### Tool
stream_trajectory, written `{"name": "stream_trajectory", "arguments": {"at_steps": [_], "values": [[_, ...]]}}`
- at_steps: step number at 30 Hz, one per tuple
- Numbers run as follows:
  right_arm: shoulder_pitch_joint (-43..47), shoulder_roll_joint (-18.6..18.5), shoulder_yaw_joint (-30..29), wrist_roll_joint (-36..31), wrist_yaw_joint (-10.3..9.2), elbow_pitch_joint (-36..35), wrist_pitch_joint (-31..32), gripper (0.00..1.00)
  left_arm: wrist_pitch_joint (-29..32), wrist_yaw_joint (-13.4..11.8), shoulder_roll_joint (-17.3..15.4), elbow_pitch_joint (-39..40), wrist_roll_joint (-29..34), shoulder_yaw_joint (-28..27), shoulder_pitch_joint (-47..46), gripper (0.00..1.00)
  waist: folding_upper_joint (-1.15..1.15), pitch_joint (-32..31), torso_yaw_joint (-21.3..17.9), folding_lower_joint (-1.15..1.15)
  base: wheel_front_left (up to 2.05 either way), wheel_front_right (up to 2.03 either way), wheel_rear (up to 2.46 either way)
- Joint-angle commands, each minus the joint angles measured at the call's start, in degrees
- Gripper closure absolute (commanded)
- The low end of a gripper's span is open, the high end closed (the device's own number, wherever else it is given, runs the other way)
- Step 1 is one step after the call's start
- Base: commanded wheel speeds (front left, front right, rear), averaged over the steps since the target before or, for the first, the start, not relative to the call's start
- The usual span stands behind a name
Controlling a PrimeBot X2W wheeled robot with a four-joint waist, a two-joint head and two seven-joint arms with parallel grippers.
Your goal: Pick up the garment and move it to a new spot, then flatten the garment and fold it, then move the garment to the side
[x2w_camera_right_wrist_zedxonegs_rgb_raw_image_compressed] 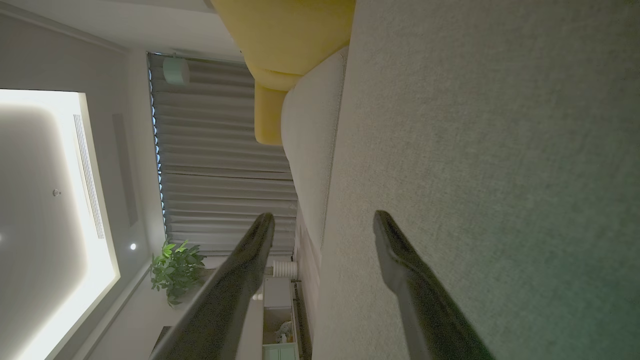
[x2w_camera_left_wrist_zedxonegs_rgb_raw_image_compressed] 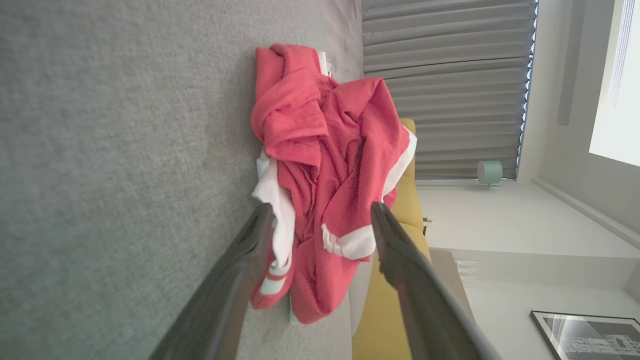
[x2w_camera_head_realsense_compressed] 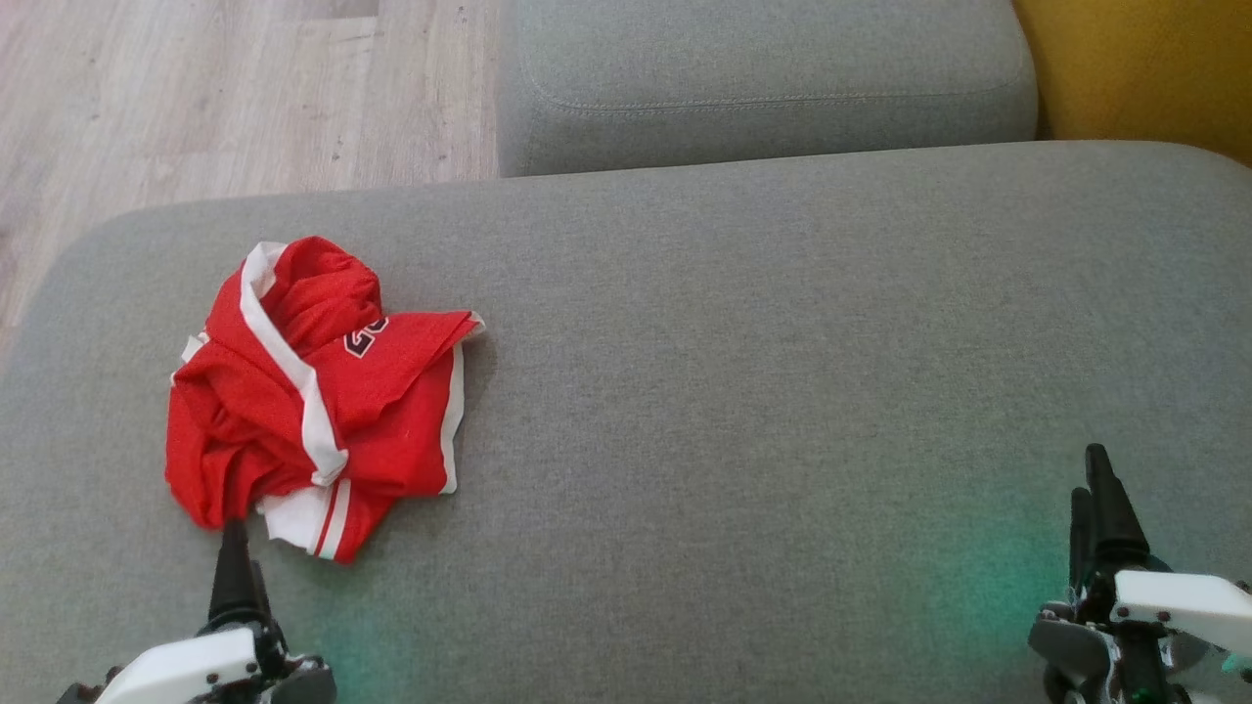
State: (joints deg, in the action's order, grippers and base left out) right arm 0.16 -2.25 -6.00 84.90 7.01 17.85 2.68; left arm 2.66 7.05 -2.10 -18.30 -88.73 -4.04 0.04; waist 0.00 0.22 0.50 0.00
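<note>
A crumpled red garment with white trim and dark lettering lies bunched on the left part of the grey cushion. My left gripper sits just in front of the garment's near edge, fingers pointing at it. In the left wrist view the garment lies ahead of the left gripper, whose jaws stand open with nothing held. My right gripper rests far off at the lower right over bare cushion. The right wrist view shows the right gripper open and empty above the grey fabric.
A second grey cushion lies beyond the first one. Wooden floor runs along the upper left, past the cushion's rounded edge. A yellow seat stands at the upper right. Wide bare fabric stretches between garment and right gripper.
</note>
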Motion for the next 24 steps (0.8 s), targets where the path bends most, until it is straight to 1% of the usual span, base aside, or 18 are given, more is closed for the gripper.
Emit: {"name": "stream_trajectory", "arguments": {"at_steps": [1,7,15,20,24], "values": [[-2.33,-0.25,0.31,-1.26,0.1,-2.48,-0.59,0.0,-0.45,0.08,-0.35,2.05,0.93,-0.99,-2.32,0.0,0.0,0.02,0.02,0.0,0.0,0.0,0.0],[-2.51,-0.28,0.29,-7.19,0.12,-4.1,-1.6,0.0,-1.47,0.08,-0.38,2.76,3.88,-2.56,-2.79,0.0,0.0,0.18,0.09,0.0,0.0,0.0,0.0],[-2.66,-0.3,0.45,-14.29,0.15,-6.32,-2.78,0.0,-2.66,-0.76,-0.41,4.95,8.25,-3.21,-3.29,0.0,0.0,0.42,0.2,0.0,0.0,0.0,0.0],[-2.82,-0.32,0.98,-20.98,0.17,-8.0,-3.63,0.0,-3.52,-1.81,-0.43,7.98,13.4,-2.92,-3.41,0.0,0.0,0.62,0.23,0.0,0.0,0.0,0.0],[-2.89,-0.34,1.55,-26.0,0.18,-9.14,-4.3,0.0,-4.19,-3.06,-0.44,10.46,18.58,-1.25,-3.13,0.0,0.0,0.78,0.2,0.0,0.0,0.0,0.0]]}}
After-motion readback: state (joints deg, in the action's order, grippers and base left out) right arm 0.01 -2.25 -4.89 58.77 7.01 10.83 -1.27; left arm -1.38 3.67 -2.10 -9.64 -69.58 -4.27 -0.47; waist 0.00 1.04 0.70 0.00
